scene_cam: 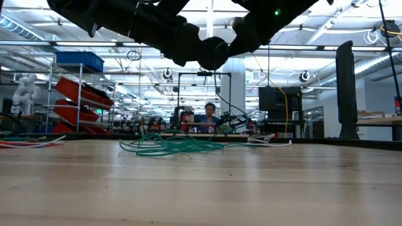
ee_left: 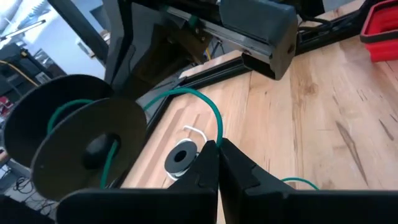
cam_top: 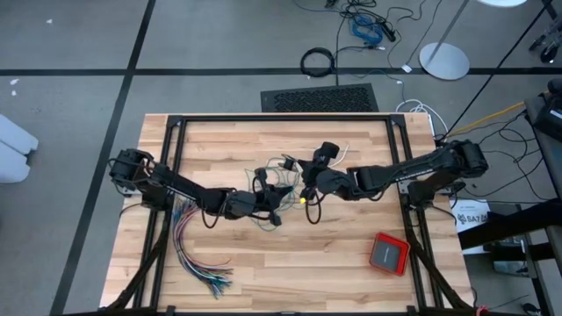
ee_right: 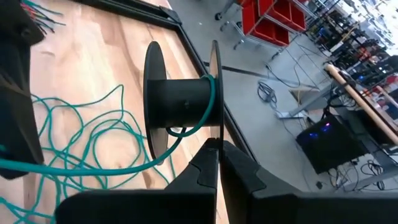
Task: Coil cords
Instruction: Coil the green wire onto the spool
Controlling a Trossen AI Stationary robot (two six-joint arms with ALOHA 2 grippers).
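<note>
Winding stage. The left gripper [ee_left: 219, 163] is pinched shut on the teal-green cord [ee_left: 205, 104]; the right gripper [ee_right: 219, 163] is clamped shut on the flange of a black spool [ee_right: 180, 102] raised over mid-table. Keeping the strand taut and feeding it squarely between the flanges should give even turns. Loose loops lie on the wooden table [cam_top: 290, 263], near a multicoloured wire bundle [cam_top: 198, 259] and a red case [cam_top: 389, 253]; a workshop with a seated person [scene_cam: 209, 115] lies beyond.

The teal-green cord [scene_cam: 173, 146] lies in a loose tangle mid-table, one strand wrapped around a black spool [ee_right: 180, 102].
</note>
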